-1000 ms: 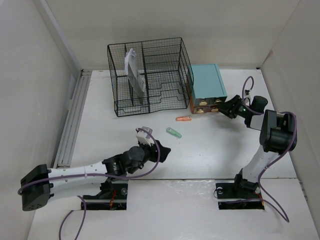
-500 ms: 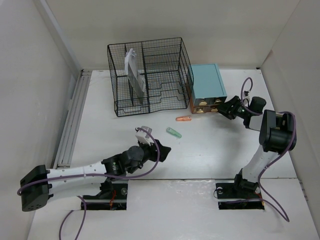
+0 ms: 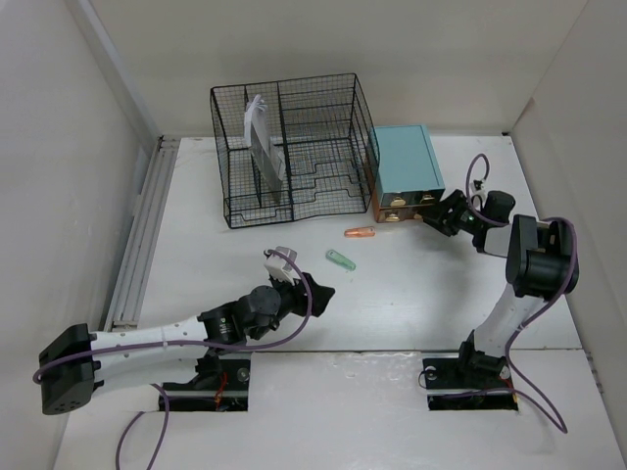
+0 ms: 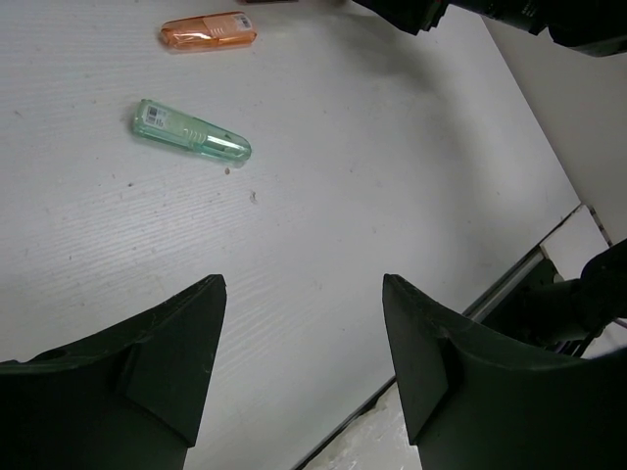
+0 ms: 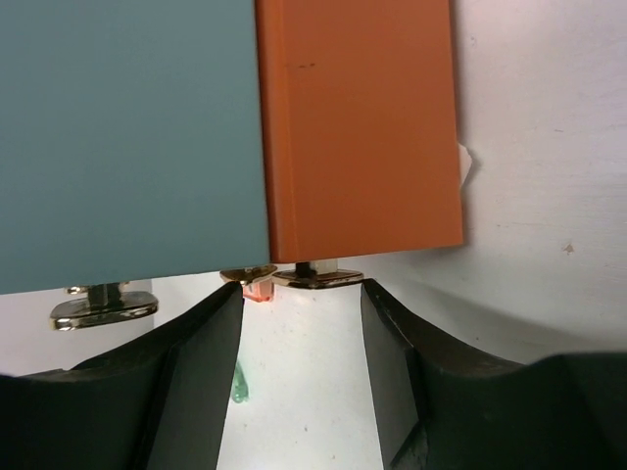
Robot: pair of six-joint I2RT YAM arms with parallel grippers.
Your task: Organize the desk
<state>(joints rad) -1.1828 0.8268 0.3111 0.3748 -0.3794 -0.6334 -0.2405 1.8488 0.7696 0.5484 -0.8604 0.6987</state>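
White desk (image 3: 441,284), right gripper (image 5: 299,304) parted at knob (image 5: 306,277), left gripper (image 4: 304,294) spread, empty

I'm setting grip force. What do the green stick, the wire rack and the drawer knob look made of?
Green stick: glossy translucent plastic, judging by its see-through tint and highlights.
Rack: thin black wire mesh, probably coated metal.
Drawer knob: polished gold-coloured metal, possibly brass, given its bright glint.

- No words, numbers or brand marks can be read anywhere.
- The green stick (image 4: 191,135) on the desk (image 4: 343,196) carries a small pale label (image 4: 155,117) near one end, its print too small to make out.
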